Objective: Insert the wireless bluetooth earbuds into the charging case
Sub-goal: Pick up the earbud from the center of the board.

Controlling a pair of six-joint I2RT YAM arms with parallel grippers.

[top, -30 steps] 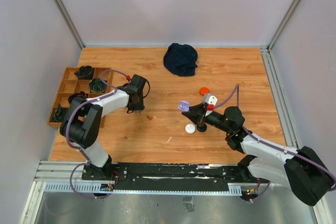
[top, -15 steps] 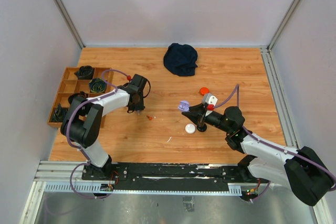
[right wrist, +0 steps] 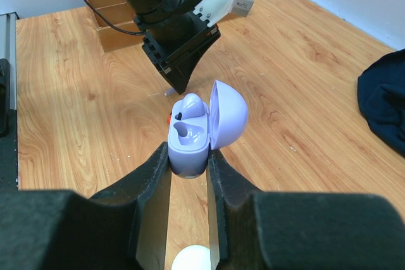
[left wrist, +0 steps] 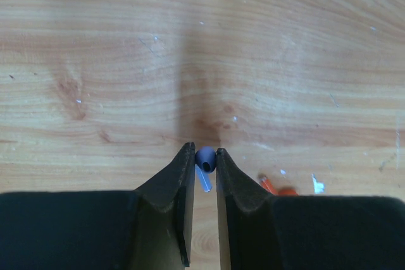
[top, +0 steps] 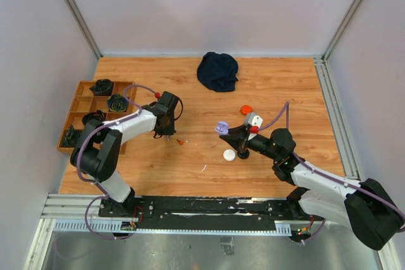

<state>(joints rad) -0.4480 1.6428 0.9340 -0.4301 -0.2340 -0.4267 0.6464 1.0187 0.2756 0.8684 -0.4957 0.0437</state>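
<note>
My left gripper (left wrist: 204, 156) is shut on a purple earbud (left wrist: 205, 161), its head pinched between the fingertips just above the wood; in the top view this gripper (top: 167, 136) is left of centre. A red-orange earbud (left wrist: 276, 186) lies on the table beside it and shows in the top view (top: 180, 141). My right gripper (right wrist: 188, 167) is shut on an open purple charging case (right wrist: 195, 137) with its lid up; one purple earbud (right wrist: 192, 105) sits in the far slot and the near slot is empty. The case shows in the top view (top: 221, 128).
A white round case (top: 229, 155) lies near the right gripper, and shows in the right wrist view (right wrist: 192, 259). A red-orange case (top: 245, 109) lies further back. A dark cloth (top: 218, 71) is at the rear. A wooden compartment tray (top: 81, 104) with dark items stands at the left.
My left gripper has shifted slightly right and nearer, toward the red-orange earbud. The right arm with the case has barely moved.
</note>
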